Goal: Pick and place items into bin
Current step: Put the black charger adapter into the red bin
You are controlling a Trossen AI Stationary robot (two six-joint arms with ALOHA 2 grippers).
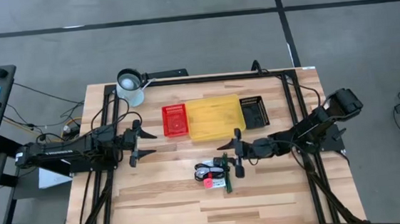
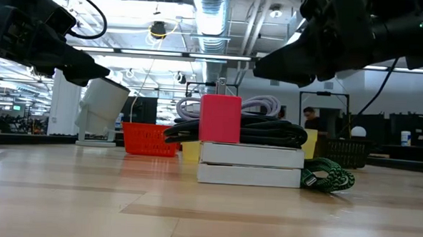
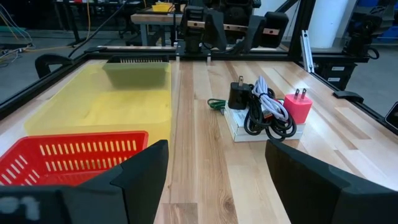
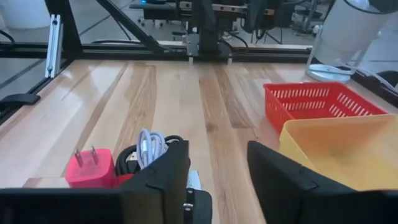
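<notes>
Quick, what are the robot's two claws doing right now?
Left gripper: open, holding nothing.
Right gripper: open above the pile of items, holding nothing.

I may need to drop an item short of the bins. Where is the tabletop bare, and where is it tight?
Bare wood: the whole near strip in front of the item pile, and the patch between the left gripper and the pile. Tight: the right gripper hangs right by the pile, and the red bin, yellow bin and black bin sit side by side.

Pink charger (image 2: 220, 119), yellow bin (image 1: 215, 117)
</notes>
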